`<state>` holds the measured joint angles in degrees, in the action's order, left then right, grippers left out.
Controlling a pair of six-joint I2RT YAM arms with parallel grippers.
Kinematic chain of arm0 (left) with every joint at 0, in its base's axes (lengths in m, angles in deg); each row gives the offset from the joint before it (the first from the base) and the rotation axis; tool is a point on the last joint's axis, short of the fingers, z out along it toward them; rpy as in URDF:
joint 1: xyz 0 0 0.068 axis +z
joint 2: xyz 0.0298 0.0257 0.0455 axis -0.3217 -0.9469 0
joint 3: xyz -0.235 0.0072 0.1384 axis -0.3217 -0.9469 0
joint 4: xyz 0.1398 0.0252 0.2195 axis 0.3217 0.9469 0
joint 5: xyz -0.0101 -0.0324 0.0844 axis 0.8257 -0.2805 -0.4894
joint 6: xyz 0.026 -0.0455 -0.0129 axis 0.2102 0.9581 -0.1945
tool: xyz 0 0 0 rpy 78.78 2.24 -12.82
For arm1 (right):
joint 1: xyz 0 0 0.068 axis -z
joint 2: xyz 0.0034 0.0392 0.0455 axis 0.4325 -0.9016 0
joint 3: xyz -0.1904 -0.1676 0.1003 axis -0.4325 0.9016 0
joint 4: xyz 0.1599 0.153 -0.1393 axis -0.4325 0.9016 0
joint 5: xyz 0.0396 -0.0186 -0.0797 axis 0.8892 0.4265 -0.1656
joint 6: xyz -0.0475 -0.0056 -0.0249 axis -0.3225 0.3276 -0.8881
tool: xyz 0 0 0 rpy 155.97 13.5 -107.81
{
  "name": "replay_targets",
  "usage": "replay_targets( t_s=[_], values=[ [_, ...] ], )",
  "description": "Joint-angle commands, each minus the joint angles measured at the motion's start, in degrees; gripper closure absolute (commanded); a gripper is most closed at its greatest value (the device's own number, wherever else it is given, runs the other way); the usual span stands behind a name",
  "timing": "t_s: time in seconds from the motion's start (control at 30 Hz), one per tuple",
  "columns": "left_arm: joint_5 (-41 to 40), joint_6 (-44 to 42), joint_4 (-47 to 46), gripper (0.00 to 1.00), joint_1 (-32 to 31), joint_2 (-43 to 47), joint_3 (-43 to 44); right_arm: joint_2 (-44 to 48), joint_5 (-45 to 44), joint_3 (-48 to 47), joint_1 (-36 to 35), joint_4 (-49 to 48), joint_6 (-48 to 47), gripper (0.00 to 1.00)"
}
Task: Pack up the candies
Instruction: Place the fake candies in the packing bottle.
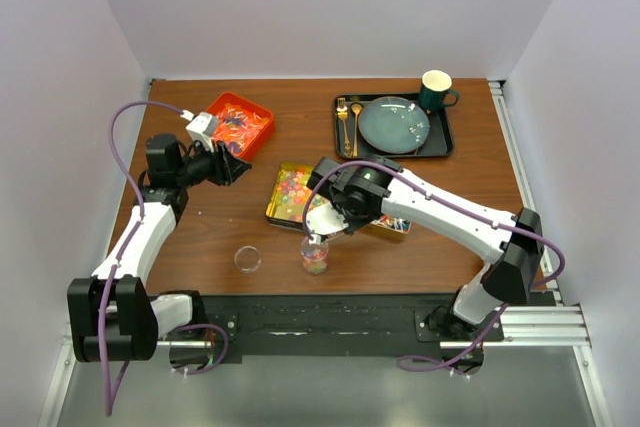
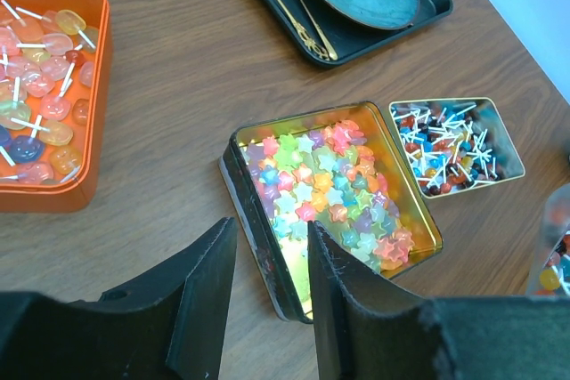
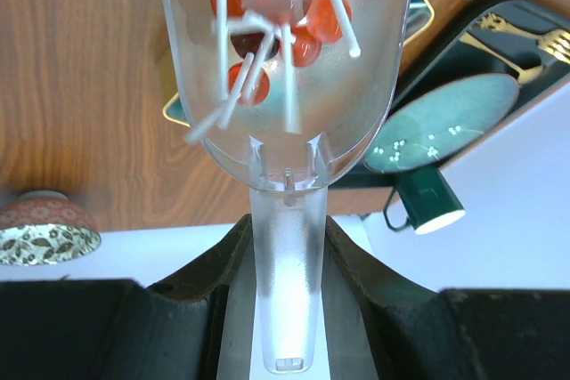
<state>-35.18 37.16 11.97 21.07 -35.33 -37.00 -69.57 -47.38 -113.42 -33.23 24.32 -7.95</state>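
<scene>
My right gripper [image 3: 287,224] is shut on the handle of a clear plastic scoop [image 3: 285,86] that holds several red lollipop candies [image 3: 267,6] with white sticks. In the top view this gripper [image 1: 325,219] is just above a clear cup [image 1: 314,255] with mixed candies in it. My left gripper [image 2: 272,229] is open and empty, hovering over bare table to the left of a gold tin [image 2: 245,184] full of star-shaped candies [image 2: 329,184]. It shows in the top view [image 1: 235,165] next to an orange tray [image 1: 238,124].
A smaller tin of lollipops [image 2: 454,144] lies to the right of the gold tin. The orange tray [image 2: 93,113] holds flat lollipops. A black tray [image 1: 393,127] with a plate, gold cutlery and a green mug [image 1: 435,90] is at the back right. A small clear round dish [image 1: 247,259] sits left of the cup.
</scene>
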Motion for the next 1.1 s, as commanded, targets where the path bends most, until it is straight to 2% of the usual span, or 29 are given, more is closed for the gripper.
replay_targets(
  t_s=[0.0, 0.5, 0.67, 1.07],
  values=[
    [0.4, 1.1, -2.7, 0.57, 0.7, 1.5, -0.6, -0.3, -5.4, -1.5, -1.4, 10.7, -1.6, 1.0],
    [1.7, 3.1, -5.1, 0.57, 0.7, 1.3, -0.9, 0.8, -9.4, 0.3, -3.4, 13.3, -0.3, 1.0],
    [6.3, 8.6, -10.9, 0.53, 0.6, 1.1, -1.2, 1.4, -9.9, 0.6, -3.6, 14.2, -0.4, 1.0],
    [6.7, 9.6, -12.8, 0.55, 0.7, -0.7, -0.9, 2.5, -13.3, 0.8, -5.1, 14.4, -0.8, 1.0]
  ],
)
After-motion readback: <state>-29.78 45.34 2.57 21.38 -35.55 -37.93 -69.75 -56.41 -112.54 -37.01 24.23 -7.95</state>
